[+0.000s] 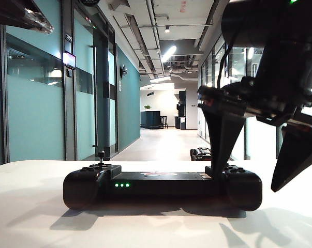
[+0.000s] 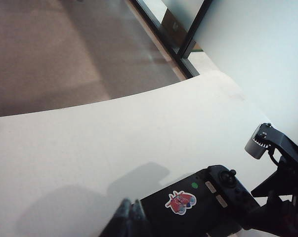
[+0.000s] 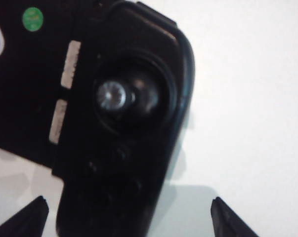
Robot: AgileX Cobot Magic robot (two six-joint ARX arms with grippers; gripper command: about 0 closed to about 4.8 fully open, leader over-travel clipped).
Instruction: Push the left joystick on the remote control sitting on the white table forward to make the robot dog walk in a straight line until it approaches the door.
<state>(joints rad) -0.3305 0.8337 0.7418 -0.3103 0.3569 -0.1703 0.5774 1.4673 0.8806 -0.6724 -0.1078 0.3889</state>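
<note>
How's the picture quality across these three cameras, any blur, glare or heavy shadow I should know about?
Exterior view: bright corridor behind, so the remote control and right gripper read as dark silhouettes, with soft shadows on the white table. Left wrist view: evenly lit, sharp, with a faint shadow beside the left gripper. Right wrist view: very close, soft-focused, with a glint on the joystick below it.

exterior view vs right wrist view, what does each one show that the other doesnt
Only the exterior view shows the hallway, the robot dog far down it, the left joystick standing up on the remote's left end, and three green lights on its front edge.

Only the right wrist view shows a round green sticker and the remote's other stick from above.

Both show the remote control on the white table, with the open right gripper straddling its right end.
</note>
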